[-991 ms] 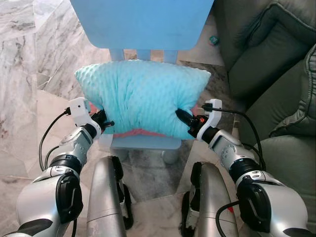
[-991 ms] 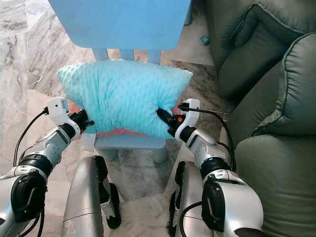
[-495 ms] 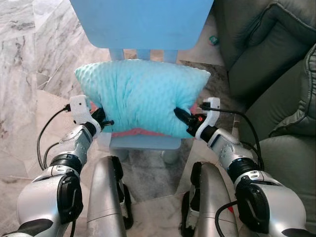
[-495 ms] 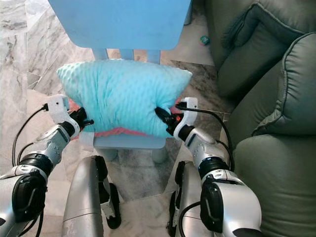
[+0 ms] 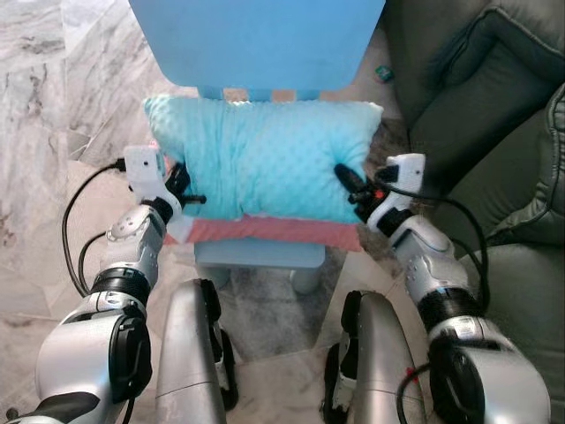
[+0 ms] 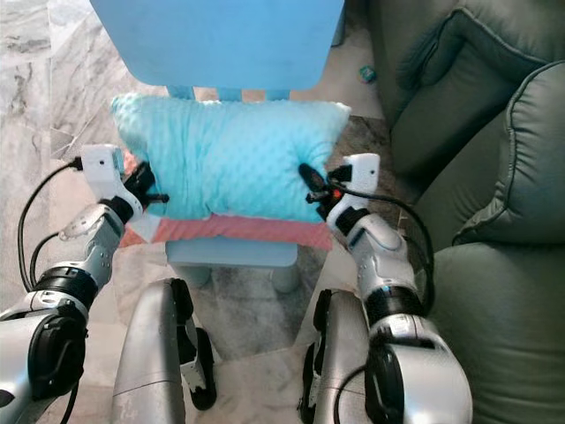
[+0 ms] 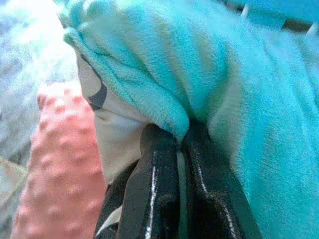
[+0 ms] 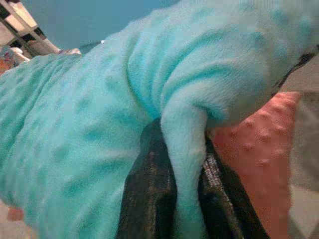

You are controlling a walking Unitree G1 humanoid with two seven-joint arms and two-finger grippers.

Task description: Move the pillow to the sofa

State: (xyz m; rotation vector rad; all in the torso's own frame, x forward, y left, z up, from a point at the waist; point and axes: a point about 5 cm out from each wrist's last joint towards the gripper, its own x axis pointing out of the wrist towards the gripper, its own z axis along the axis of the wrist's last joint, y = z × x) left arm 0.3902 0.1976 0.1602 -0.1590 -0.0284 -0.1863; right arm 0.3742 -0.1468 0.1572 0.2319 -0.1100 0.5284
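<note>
Over the blue chair (image 5: pixel 256 35) at 12 o'clock | I have the teal pillow (image 5: pixel 265 155) pinched both ends: left gripper (image 5: pixel 190 196) at 9, right gripper (image 5: pixel 351 187) at 3, each clamped on a fold | pink cushion (image 5: pixel 274 231) underneath | grasp done; carry to sofa (image 5: pixel 494 106) at 2 o'clock remains.

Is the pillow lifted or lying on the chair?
Lifted: both claws pinch the turquoise pillow, exposing a pink cushion beneath.
</note>
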